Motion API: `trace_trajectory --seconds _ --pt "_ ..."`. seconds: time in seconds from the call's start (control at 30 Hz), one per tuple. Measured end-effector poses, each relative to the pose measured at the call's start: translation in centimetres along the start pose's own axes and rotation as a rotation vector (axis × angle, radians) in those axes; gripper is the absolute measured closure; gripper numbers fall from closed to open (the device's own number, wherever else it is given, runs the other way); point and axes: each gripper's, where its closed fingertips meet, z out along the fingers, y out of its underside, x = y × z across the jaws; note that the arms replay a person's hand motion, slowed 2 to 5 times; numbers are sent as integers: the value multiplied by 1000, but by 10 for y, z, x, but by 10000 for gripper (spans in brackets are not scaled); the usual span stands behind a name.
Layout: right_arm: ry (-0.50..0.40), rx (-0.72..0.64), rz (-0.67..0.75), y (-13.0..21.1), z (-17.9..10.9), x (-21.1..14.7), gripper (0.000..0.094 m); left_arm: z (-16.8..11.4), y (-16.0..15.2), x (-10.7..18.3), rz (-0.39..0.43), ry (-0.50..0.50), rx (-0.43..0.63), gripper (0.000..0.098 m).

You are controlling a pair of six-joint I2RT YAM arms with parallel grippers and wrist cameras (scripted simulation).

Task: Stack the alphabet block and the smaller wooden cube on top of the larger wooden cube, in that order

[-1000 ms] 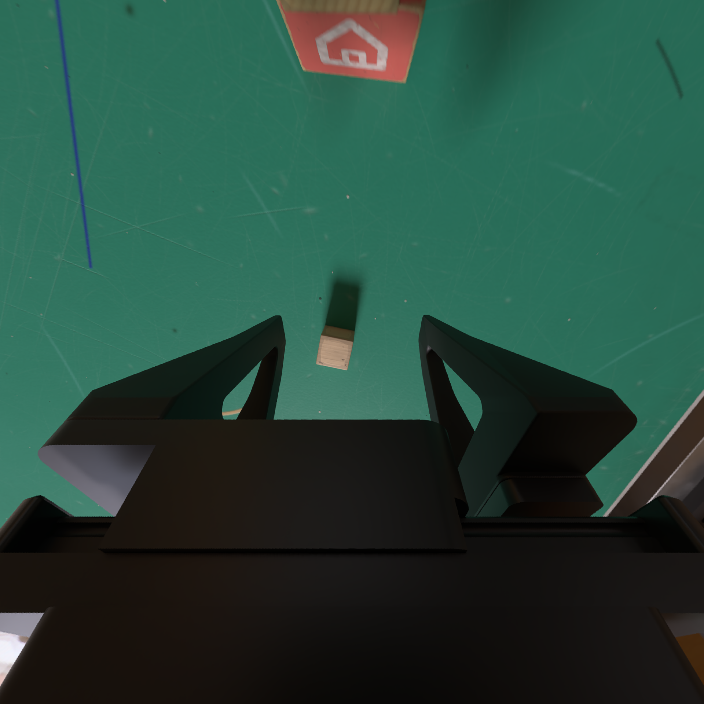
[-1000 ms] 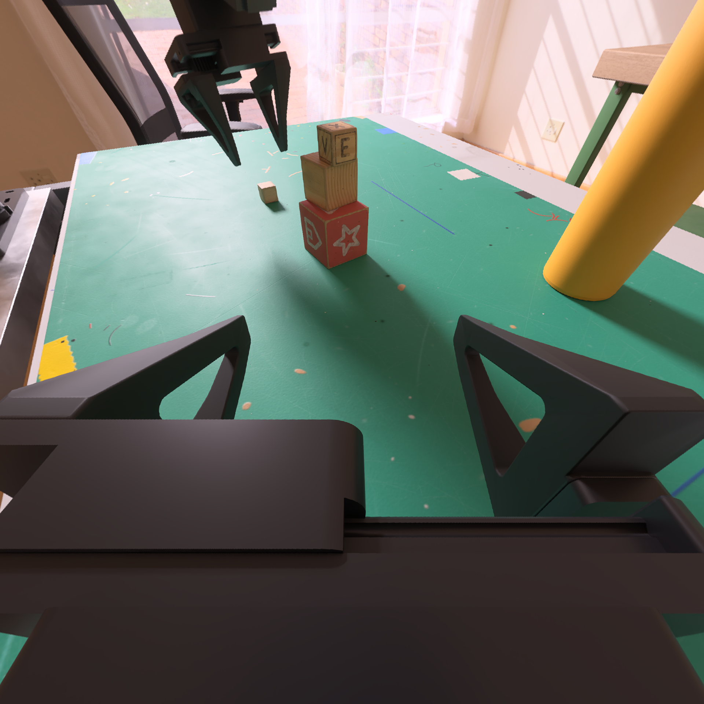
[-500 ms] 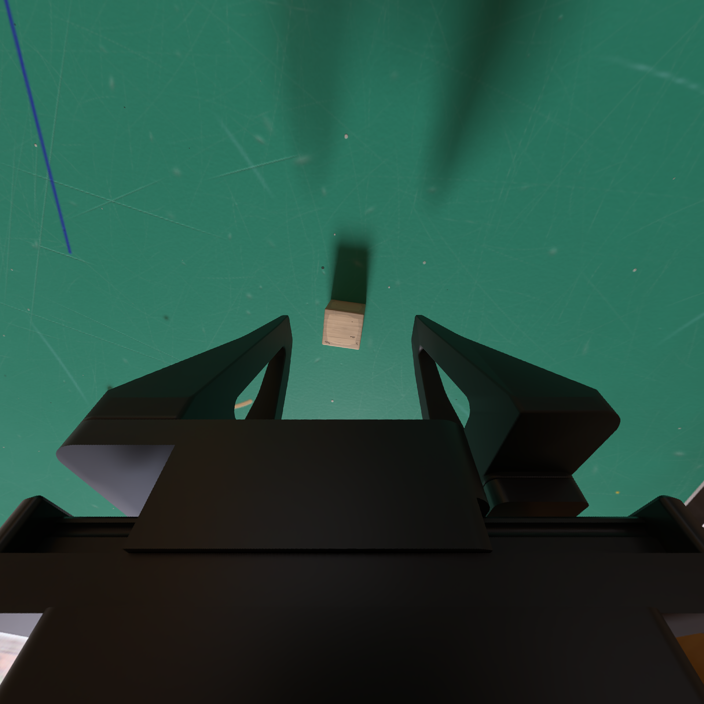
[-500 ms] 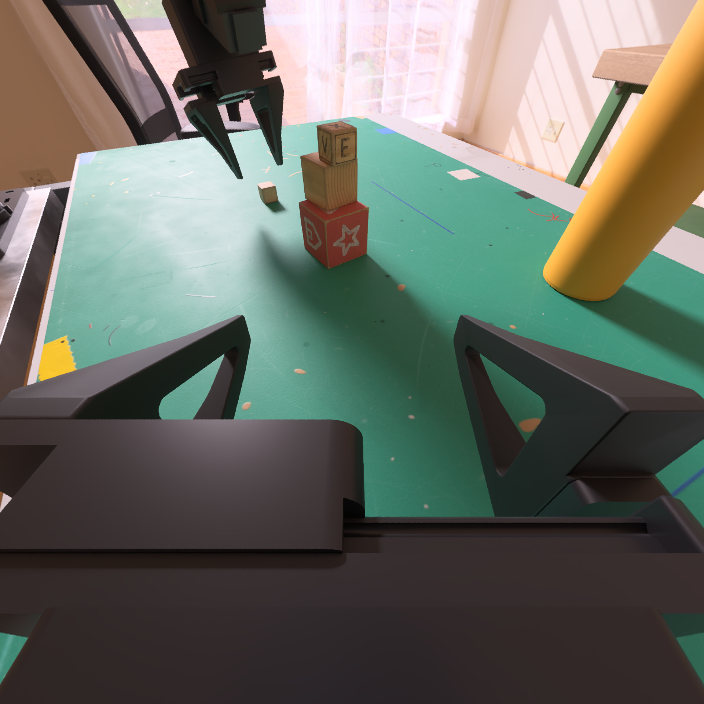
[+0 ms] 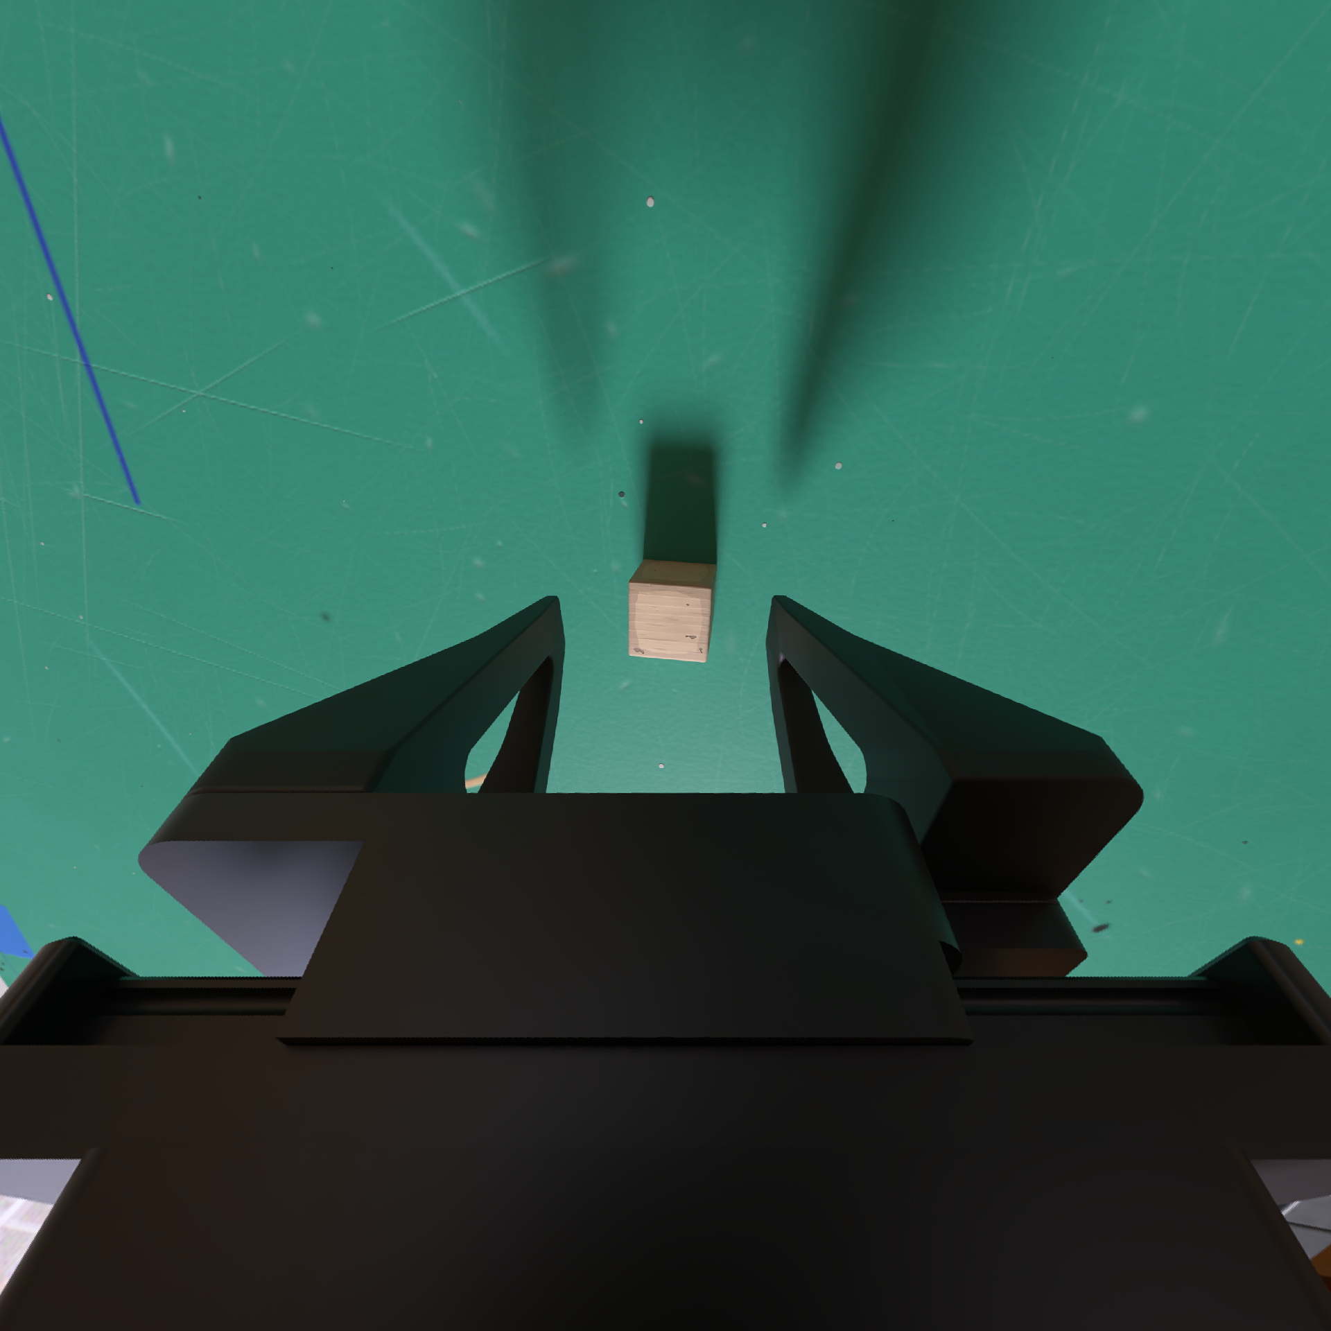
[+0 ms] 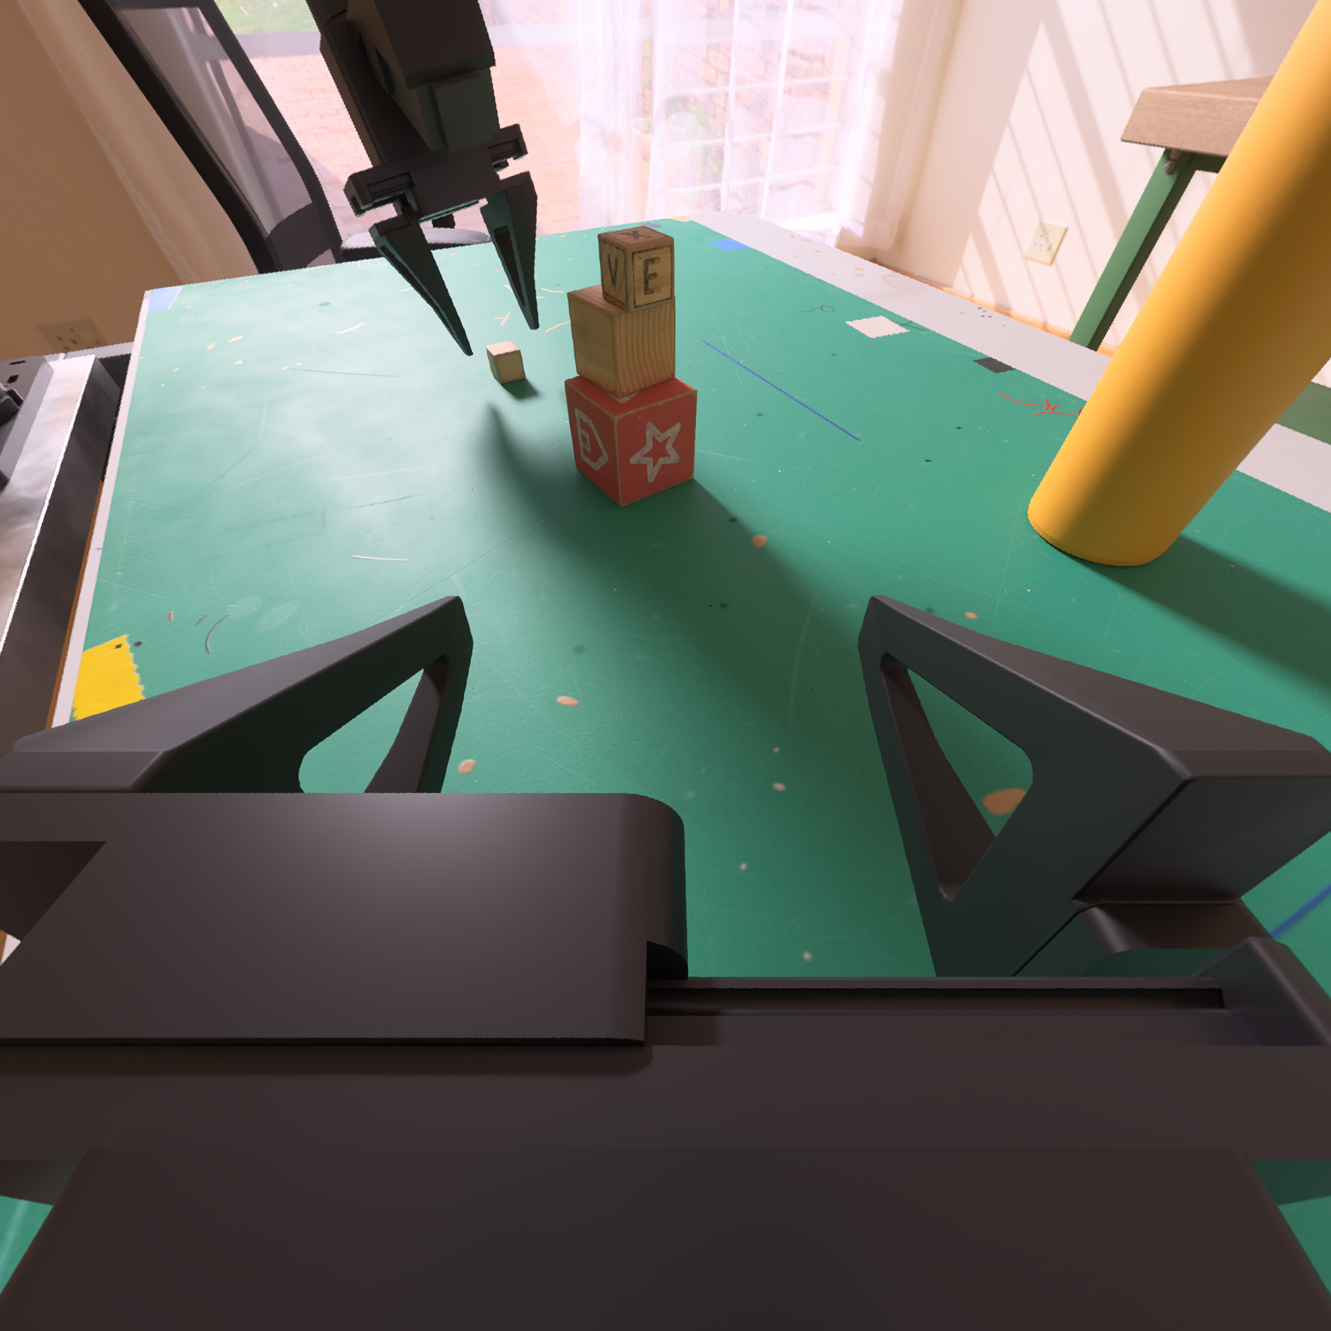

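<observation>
Claws have dropped lower: the left gripper [image 6: 500, 338] has come down until its open, empty fingers hang just over the small cube [image 5: 671, 619], which sits on the green table [image 6: 288, 504] left of the stack. The letter block [image 6: 637, 268] already tops the big wooden cube [image 6: 624, 338], which rests on a red block [image 6: 632, 439]. Grabbing the cube looks next. The right gripper [image 6: 666, 612] waits near, wide open and empty.

Sunlight pours through the window [image 6: 720, 108] at twelve o'clock, throwing long soft shadows across the tabletop [image 6: 360, 504]; wide-angle edges bend.
</observation>
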Motion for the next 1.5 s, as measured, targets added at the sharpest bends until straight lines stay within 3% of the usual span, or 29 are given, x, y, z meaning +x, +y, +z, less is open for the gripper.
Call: trace_trajectory --seconds 0.37,0.57,1.0,1.5 --pt "0 0 1 0 0 0 20 9 5 1 13 22 -17 574" --pt "0 -2 2 0 0 0 19 12 5 3 25 34 -12 780" --pt "0 -6 3 1 0 0 19 0 -7 6 30 64 40 775" --pt "0 -8 1 1 1 0 19 -50 -62 -11 36 23 150 775"
